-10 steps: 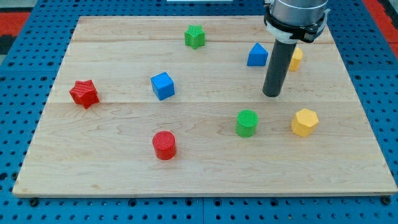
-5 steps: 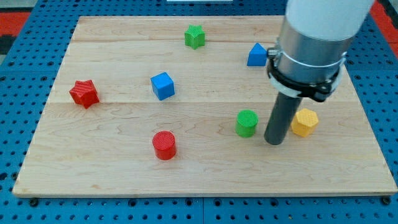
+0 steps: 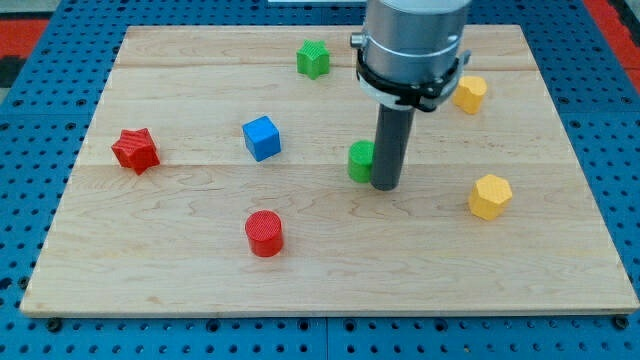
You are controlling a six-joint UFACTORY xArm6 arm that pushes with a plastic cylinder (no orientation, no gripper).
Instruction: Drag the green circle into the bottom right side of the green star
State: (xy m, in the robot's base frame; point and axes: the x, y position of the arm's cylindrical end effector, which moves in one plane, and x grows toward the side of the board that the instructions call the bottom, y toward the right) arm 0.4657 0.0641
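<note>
Grey metal cyl. arm w/ black collar, dark rod, my tip (image 3: 386, 186).

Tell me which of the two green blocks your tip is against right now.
The green circle, mid-board: my tip sits right against its right side. The green star stands apart near the view's top.

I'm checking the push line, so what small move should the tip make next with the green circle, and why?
Probably keep sliding my tip up and leftward. It sits against the view's right side of the green circle, and the green star lies well above and left, so the circle is not yet at the star's bottom right.
</note>
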